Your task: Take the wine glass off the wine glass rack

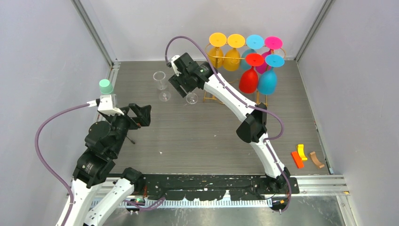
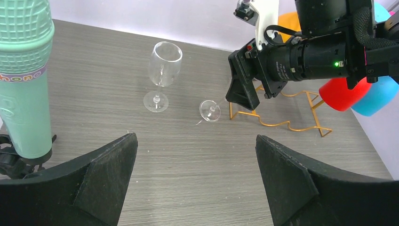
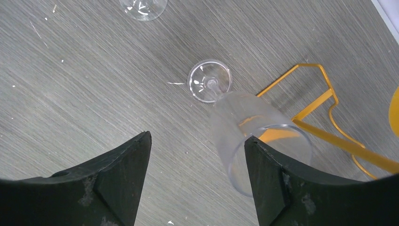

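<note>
Two clear glasses on the table, the spare one (image 2: 164, 63) standing to the left; six coloured glasses (image 1: 248, 80) hang on the wine glass rack (image 3: 313, 106), far right. The wine glass (image 3: 254, 117) is foot-down just left of the rack base, with its long axis leaning up toward the rack. Only one side of its bowl sits inside the spread right gripper (image 3: 197, 137), close by one finger; the left gripper (image 2: 195, 139), near left, gapes wide and holds nothing.

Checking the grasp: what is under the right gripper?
A clear wine glass, bowl only partly between the open fingers, foot on the grey table; one finger hides part of its rim.
</note>
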Controlling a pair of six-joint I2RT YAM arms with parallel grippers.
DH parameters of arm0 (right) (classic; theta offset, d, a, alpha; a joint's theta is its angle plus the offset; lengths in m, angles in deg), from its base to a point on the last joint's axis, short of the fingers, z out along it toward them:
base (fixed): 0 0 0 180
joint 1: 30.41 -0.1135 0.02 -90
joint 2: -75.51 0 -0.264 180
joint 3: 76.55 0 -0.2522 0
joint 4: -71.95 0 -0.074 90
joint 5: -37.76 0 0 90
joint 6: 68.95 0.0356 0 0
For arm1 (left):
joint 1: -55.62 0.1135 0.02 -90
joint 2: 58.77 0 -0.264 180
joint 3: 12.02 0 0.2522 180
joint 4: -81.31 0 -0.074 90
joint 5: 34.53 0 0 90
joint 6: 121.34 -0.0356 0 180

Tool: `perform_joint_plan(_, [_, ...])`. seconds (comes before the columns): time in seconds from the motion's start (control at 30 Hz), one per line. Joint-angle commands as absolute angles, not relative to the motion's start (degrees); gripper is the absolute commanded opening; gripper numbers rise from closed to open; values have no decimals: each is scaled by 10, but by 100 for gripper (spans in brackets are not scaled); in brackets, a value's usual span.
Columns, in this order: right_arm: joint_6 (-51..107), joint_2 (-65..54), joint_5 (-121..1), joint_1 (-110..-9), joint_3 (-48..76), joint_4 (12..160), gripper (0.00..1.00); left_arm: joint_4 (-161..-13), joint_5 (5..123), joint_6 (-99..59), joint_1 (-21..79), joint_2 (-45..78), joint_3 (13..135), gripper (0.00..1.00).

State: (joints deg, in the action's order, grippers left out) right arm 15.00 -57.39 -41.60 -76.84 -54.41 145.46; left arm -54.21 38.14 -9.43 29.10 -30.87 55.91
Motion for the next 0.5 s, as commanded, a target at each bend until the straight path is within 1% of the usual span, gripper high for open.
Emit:
perform_joint_plan(0.0, [138, -575, -409, -764, -540, 1402, 78, -553, 386, -95, 290, -302, 556, 100])
perform_joint_plan(0.27, [125, -565, -416, -763, -509, 1329, 77, -553, 386, -95, 290, -298, 556, 100])
perform_joint_plan(0.33, [122, -561, -426, -762, -497, 1311, 75, -552, 386, -95, 290, -298, 556, 100])
perform_joint_plan(0.47, [116, -558, -437, -759, -487, 1292, 65, -551, 384, -95, 290, -298, 557, 100])
